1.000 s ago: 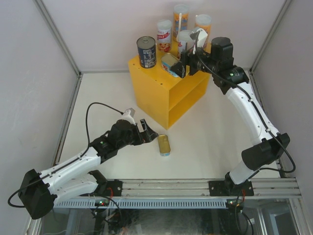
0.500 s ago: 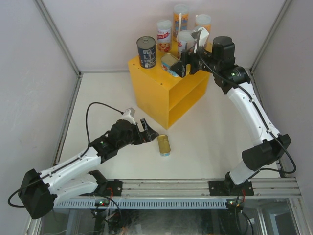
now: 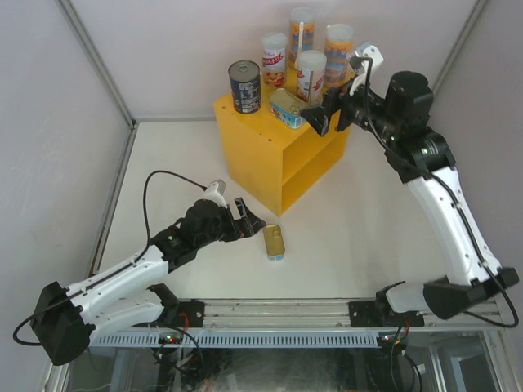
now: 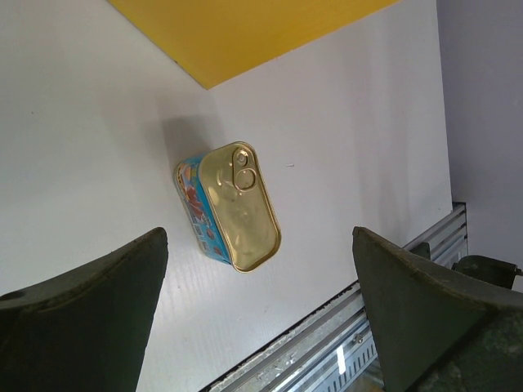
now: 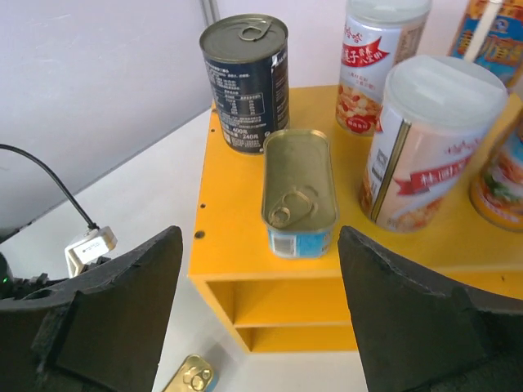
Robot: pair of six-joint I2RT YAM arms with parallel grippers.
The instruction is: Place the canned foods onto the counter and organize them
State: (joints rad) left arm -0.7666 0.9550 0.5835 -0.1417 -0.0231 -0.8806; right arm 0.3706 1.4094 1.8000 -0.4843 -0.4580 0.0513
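The yellow counter [image 3: 260, 155] stands at the back of the table. On its top are a dark round tin [image 3: 244, 86], four tall slim cans [image 3: 311, 73] and a flat gold-topped tin [image 3: 286, 108]. My right gripper [image 3: 328, 118] is open and empty, just right of that flat tin and apart from it. In the right wrist view the flat tin [image 5: 299, 189] lies between the dark tin [image 5: 245, 82] and a tall can [image 5: 425, 143]. A second flat tin [image 3: 274, 242] lies on the table. My left gripper [image 3: 249, 219] is open just left of it, and it shows in the left wrist view [image 4: 235, 206].
The counter's inner shelf [image 5: 343, 306] faces the front right. The table's metal front rail [image 3: 327, 314] runs in front of the loose flat tin. A grey wall [image 3: 163, 49] stands right behind the counter, and frame posts flank the sides.
My right gripper has let go of the flat tin on the counter top and drawn back to the right, open. The tin stays in place. The left arm has not moved.
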